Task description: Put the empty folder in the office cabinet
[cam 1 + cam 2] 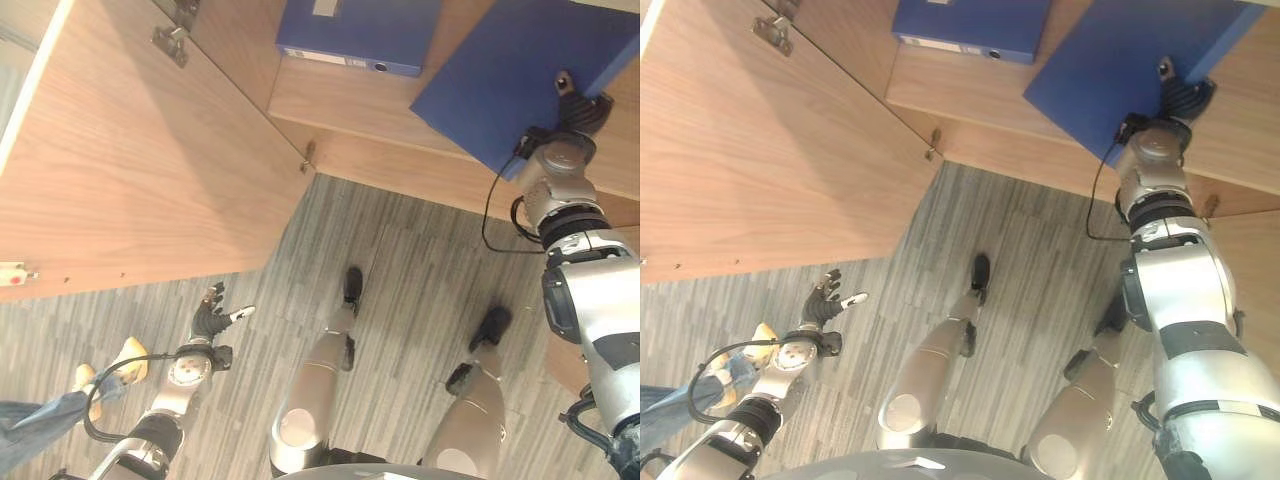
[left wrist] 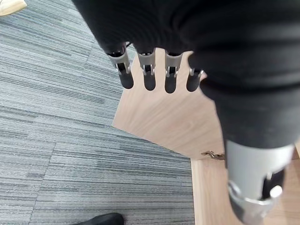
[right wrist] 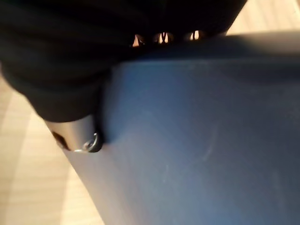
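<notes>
- Blue folder (image 1: 510, 85), flat matte cover, held tilted over the cabinet's wood shelf (image 1: 340, 100), partly past the shelf's front edge.
- Right hand (image 1: 578, 108) grips the folder at its lower edge: thumb lies on the cover, fingers go behind it. The right wrist view shows the dark ribbed cover tight against the smooth blue face (image 3: 201, 140), thumb pressed onto it.
- Second blue folder (image 1: 355, 35) lies flat further back on the same shelf, pale label strip along its spine, small round hole near one end.
- Cabinet door (image 1: 130, 160) swung open at the left: light wood-grain laminate, metal hinge plate (image 1: 172, 42) near its top edge.
- Left hand (image 1: 212, 318) hangs low by the door, above the floor, fingers straight and spread, holding nothing. In its wrist view the silver, dark-tipped fingers (image 2: 149, 77) point at a wood panel corner.
- Floor (image 1: 400, 260): grey carpet tiles, fine striped texture.
- Person's denim-clad leg (image 1: 40, 420) and a tan shoe (image 1: 128, 358) at lower left.
</notes>
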Controlling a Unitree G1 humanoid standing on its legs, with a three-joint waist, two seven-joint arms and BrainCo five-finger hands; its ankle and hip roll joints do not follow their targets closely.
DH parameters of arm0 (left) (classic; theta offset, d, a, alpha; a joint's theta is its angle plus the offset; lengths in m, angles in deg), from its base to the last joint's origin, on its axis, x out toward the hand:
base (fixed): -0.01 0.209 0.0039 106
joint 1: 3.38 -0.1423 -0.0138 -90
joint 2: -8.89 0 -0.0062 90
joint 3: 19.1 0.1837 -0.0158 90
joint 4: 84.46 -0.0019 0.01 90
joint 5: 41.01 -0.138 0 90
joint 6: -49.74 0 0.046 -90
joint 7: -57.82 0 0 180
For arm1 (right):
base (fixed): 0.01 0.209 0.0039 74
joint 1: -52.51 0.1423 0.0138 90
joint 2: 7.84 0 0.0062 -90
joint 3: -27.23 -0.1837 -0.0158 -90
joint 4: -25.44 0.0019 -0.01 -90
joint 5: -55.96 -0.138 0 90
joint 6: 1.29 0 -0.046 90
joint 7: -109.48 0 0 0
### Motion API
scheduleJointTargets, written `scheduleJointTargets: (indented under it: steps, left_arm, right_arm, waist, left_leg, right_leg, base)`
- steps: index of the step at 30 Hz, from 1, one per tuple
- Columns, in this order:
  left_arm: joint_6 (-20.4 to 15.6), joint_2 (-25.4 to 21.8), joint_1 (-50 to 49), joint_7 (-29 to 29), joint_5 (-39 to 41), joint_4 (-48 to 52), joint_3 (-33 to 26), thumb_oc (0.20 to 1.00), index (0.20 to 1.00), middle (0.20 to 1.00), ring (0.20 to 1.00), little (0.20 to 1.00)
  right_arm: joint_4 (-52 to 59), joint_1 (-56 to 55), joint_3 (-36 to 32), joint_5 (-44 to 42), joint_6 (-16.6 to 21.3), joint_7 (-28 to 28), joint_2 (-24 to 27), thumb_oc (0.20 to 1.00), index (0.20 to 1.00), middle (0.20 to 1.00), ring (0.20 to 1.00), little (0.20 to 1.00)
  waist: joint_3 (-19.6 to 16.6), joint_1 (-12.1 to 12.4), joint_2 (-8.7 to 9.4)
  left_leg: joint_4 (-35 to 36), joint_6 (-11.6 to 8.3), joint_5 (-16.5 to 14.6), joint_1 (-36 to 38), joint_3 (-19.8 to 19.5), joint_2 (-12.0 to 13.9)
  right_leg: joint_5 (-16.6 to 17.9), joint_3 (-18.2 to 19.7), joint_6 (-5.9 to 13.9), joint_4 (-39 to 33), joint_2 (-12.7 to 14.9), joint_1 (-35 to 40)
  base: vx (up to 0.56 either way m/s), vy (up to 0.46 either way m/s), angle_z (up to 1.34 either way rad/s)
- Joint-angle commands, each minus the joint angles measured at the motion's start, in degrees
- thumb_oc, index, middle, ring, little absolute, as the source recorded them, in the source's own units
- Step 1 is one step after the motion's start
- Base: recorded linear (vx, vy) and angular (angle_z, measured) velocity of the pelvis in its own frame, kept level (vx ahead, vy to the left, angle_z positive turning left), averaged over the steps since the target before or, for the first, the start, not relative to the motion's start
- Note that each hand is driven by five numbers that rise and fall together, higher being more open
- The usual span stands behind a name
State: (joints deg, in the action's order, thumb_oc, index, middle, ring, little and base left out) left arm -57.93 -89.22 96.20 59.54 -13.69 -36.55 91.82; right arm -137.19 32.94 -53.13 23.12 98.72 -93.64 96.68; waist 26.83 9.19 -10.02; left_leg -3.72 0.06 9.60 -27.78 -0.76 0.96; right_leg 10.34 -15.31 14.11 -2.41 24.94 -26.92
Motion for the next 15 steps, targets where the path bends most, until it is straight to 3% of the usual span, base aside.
scheduleJointTargets:
  steps: [1, 3, 5, 7, 11, 15]
  left_arm:
    - [-1.1, -3.7, -0.7, -0.1, 0.8, 1.1, 3.0, 1.000, 1.000, 1.000, 1.000, 1.000]
    - [-0.8, -3.6, 0.2, -0.5, 0.1, 0.5, 3.5, 1.000, 1.000, 1.000, 1.000, 1.000]
    - [-0.8, -3.7, 0.8, -0.7, -0.5, 0.0, 3.9, 1.000, 1.000, 1.000, 1.000, 1.000]
    - [-0.7, -3.0, 1.0, -0.6, -0.8, -0.4, 4.3, 1.000, 1.000, 1.000, 1.000, 1.000]
    - [-0.5, -2.3, 0.0, -0.2, -1.1, 0.1, 4.9, 1.000, 1.000, 1.000, 1.000, 1.000]
    - [-0.1, -1.5, -1.0, -0.6, -1.6, -0.4, 5.6, 1.000, 1.000, 1.000, 1.000, 1.000]
  right_arm:
    - [4.1, 1.2, 2.6, -1.0, 3.9, -0.3, 6.6, 0.200, 0.200, 0.200, 0.200, 0.200]
    - [2.7, 0.6, 1.6, -2.7, 4.2, -0.3, 7.2, 0.200, 0.200, 0.200, 0.200, 0.200]
    - [3.0, -0.2, 1.1, -3.9, 4.6, -0.3, 7.8, 0.200, 0.200, 0.200, 0.200, 0.200]
    - [2.3, -1.4, 0.4, -4.8, 4.5, -0.1, 8.6, 0.200, 0.200, 0.200, 0.200, 0.200]
    - [0.7, -0.6, 0.6, -5.4, 4.4, -0.1, 8.9, 0.200, 0.200, 0.200, 0.200, 0.200]
    - [-0.6, 1.7, -1.6, -10.5, 5.8, -1.6, 8.3, 0.200, 0.200, 0.200, 0.200, 0.200]
  waist:
    - [-1.9, 0.5, 1.36]
    - [-1.2, 0.4, 2.38]
    - [-1.2, 0.0, 2.87]
    - [-1.7, -0.8, 3.54]
    - [-2.8, -1.0, 3.34]
    - [-3.5, -1.5, 1.86]
  left_leg:
    - [-6.2, -5.53, -12.8, 5.1, 1.4, -0.4]
    - [-10.3, -6.01, -15.3, 4.4, 0.6, 0.3]
    - [-11.6, -6.07, -16.1, 3.9, -0.3, -0.1]
    - [-13.4, -6.38, -17.7, 3.5, -1.6, -0.8]
    - [-13.6, -6.88, -18.4, 3.4, -1.4, -0.5]
    - [-13.7, -7.54, -19.2, 3.7, -1.6, 0.9]
  right_leg:
    - [10.0, 1.3, 0.89, -2.2, 2.1, -4.8]
    - [10.5, -0.2, 0.89, -2.5, 1.9, -5.7]
    - [10.4, 0.6, 0.89, -2.6, 1.9, -5.6]
    - [12.5, 2.9, 0.89, -2.5, 1.9, -5.0]
    - [13.3, 3.1, 0.89, -2.4, 1.5, -4.6]
    - [11.5, 3.3, 0.71, -1.7, -0.1, -4.3]
  base:
    - [0.13, -0.243, 0.86]
    - [0.16, -0.288, 1.00]
    - [0.10, -0.162, 0.52]
    - [0.17, -0.209, 0.07]
    - [0.13, -0.144, 0.00]
    - [0.12, -0.129, -0.16]
